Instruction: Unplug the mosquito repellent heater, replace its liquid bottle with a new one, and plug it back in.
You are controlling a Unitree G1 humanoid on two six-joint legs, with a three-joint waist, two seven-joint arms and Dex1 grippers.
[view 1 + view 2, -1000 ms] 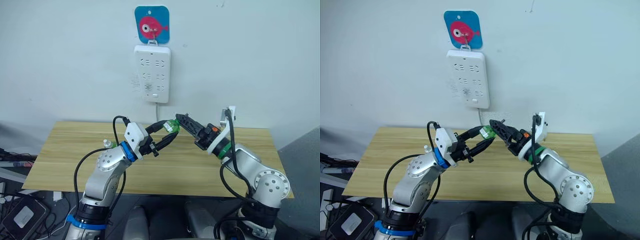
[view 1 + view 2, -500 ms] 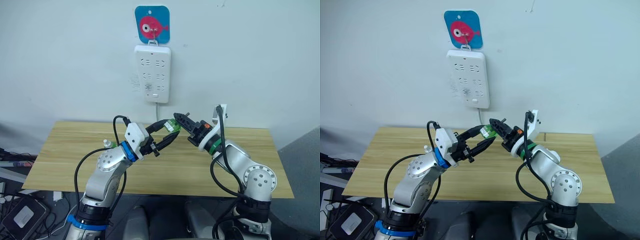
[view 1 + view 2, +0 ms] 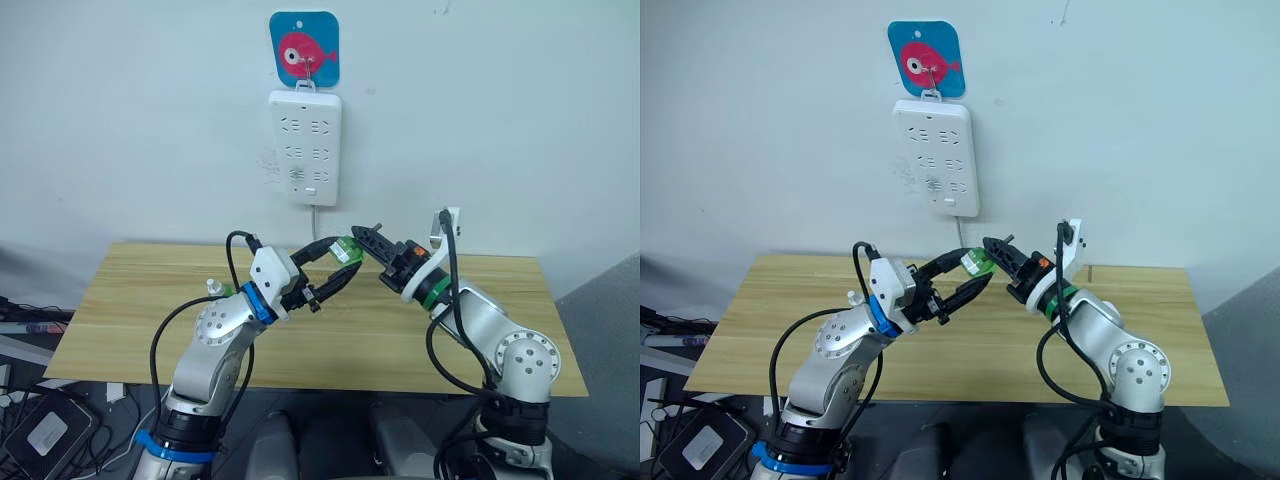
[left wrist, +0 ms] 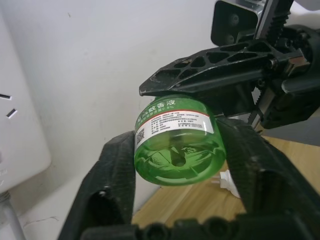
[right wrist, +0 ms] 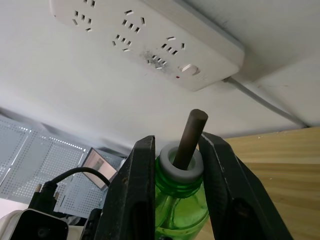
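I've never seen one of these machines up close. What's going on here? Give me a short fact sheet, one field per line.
Held item: green liquid bottle, dark wick sticking out of its neck
Left hand: fingers on either side of the bottle's base
Right hand: fingers closed on the bottle's neck
Height: bottle is in the air, above the wooden table
On the wall: white power strip under a fish picture
Strip sockets: nothing plugged in
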